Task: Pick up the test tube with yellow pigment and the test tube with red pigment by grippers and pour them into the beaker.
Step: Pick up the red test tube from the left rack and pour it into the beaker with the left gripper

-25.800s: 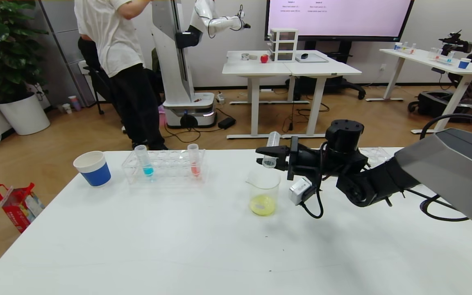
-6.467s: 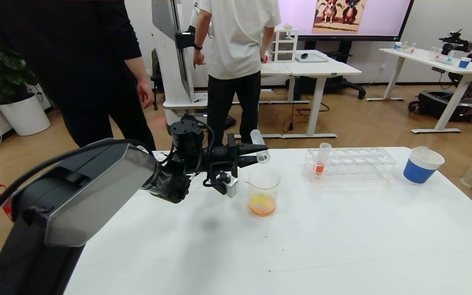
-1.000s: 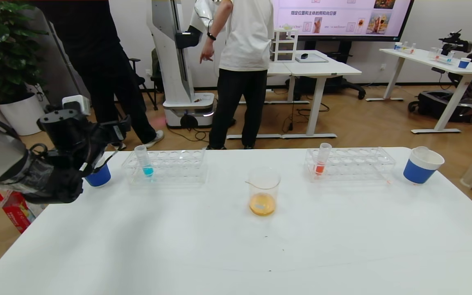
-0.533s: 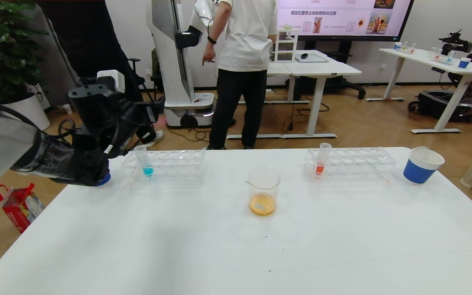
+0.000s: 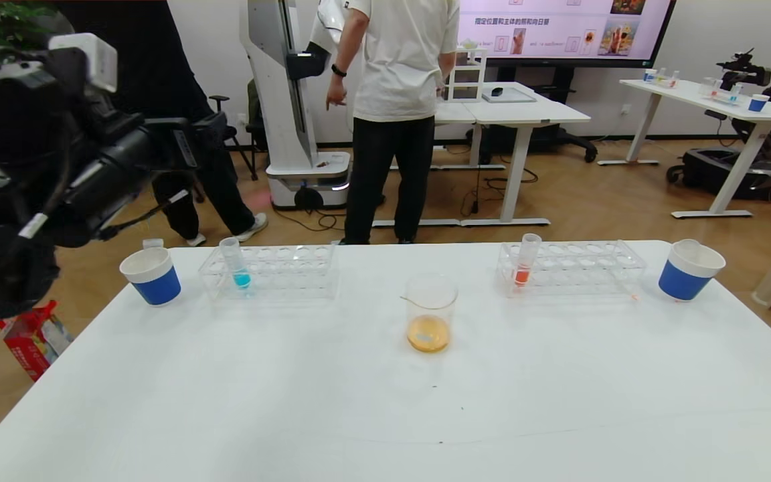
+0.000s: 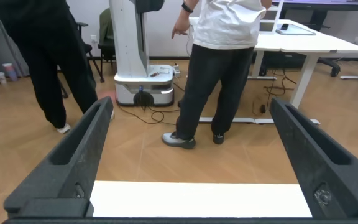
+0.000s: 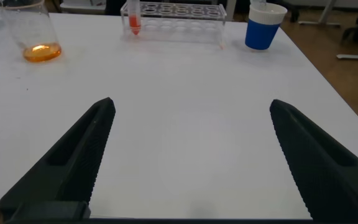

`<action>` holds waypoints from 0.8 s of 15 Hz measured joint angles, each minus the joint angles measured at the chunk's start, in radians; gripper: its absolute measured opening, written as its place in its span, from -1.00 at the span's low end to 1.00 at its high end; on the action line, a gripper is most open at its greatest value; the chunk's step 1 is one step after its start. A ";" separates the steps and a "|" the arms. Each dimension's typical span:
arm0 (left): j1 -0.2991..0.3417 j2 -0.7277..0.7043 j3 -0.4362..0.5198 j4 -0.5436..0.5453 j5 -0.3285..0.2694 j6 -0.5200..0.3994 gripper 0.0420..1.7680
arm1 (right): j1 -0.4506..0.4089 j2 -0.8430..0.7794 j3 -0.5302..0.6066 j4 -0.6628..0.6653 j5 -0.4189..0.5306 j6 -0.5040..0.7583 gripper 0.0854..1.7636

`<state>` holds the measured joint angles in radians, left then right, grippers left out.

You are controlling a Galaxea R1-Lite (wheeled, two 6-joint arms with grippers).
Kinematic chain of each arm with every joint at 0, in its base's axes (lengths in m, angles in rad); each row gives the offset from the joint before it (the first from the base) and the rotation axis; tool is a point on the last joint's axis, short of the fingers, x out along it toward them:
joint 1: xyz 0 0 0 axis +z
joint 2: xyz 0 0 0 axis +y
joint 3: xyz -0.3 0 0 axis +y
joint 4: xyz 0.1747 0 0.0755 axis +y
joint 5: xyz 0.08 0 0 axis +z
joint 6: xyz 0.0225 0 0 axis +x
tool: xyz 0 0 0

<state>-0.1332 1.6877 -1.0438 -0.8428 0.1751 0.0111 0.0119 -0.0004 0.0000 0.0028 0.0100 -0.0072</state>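
Above table's left, left gripper [image 5: 191, 144] has risen; empty

beaker [image 5: 431, 314]: mid-table, orange liquid at the bottom
left gripper [image 5: 191, 144]: raised at far left, holds nothing
racks: flank the beaker

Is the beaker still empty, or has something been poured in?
Not empty: the beaker stands upright with orange liquid pooled at its bottom.

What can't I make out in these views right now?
- Right hand: outside the head view; only its open fingers show in its own wrist view.
- Tube in the left paper cup: only a clear tip shows; the cup hides the rest.
- Beaker: top cut off by the right wrist view's edge.
- Left hand: faces the floor and people; its view misses the racks.
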 joint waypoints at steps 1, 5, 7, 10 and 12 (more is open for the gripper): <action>0.000 -0.077 0.053 0.026 0.000 0.002 0.98 | 0.000 0.000 0.000 0.000 0.000 0.000 0.97; 0.015 -0.383 0.237 0.154 0.002 0.020 0.98 | 0.000 0.000 0.000 0.000 0.000 0.000 0.97; 0.030 -0.545 0.307 0.267 0.005 0.043 0.98 | 0.000 0.000 0.000 0.000 0.000 0.000 0.97; 0.048 -0.782 0.353 0.490 0.051 0.073 0.98 | 0.000 0.000 0.000 0.000 0.000 0.000 0.97; 0.053 -0.939 0.366 0.610 0.080 0.089 0.98 | 0.000 0.000 0.000 0.000 0.000 0.000 0.97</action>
<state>-0.0798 0.7485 -0.6783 -0.2323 0.2553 0.1000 0.0119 -0.0004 0.0000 0.0032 0.0100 -0.0072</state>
